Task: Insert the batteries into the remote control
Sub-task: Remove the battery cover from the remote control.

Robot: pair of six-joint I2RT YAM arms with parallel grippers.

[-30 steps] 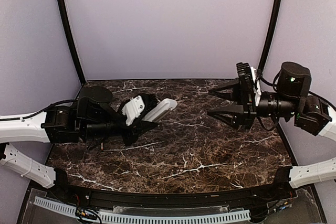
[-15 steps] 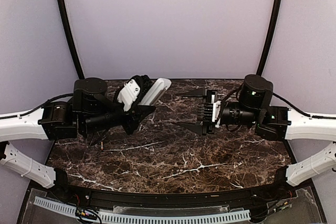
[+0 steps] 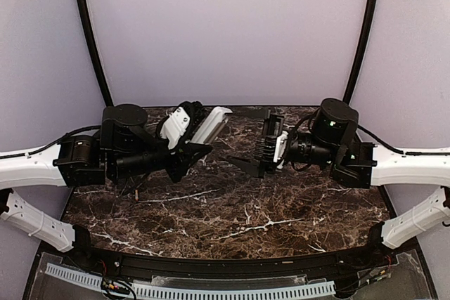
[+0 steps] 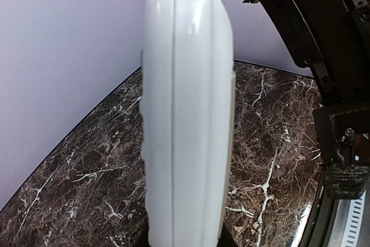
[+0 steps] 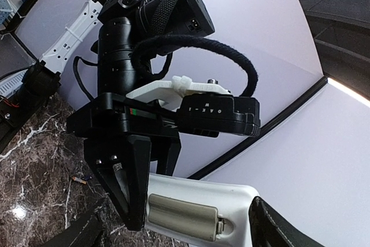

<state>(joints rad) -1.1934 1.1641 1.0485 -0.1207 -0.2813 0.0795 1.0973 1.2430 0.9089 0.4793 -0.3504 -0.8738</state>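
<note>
My left gripper (image 3: 195, 147) is shut on the lower end of the white remote control (image 3: 213, 121), which it holds above the table, slanting up and to the right. In the left wrist view the remote control (image 4: 185, 114) stands edge-on between dark fingers (image 4: 224, 242). The right wrist view shows the remote control (image 5: 231, 201) from the back, where a grey cover (image 5: 182, 218) sits closed on it. My right gripper (image 3: 247, 138) faces the remote's free end, open and holding nothing. One of the batteries (image 3: 136, 192) lies on the table under the left arm.
The marble table (image 3: 246, 209) is walled by purple panels with black corner posts (image 3: 365, 33). A white slotted cable strip (image 3: 211, 289) runs along the near edge. The two arms nearly meet over the back middle of the table.
My right arm has swung left towards the remote, turned its wrist and opened its jaws wider. The left arm has lifted the remote slightly, towards the back.
</note>
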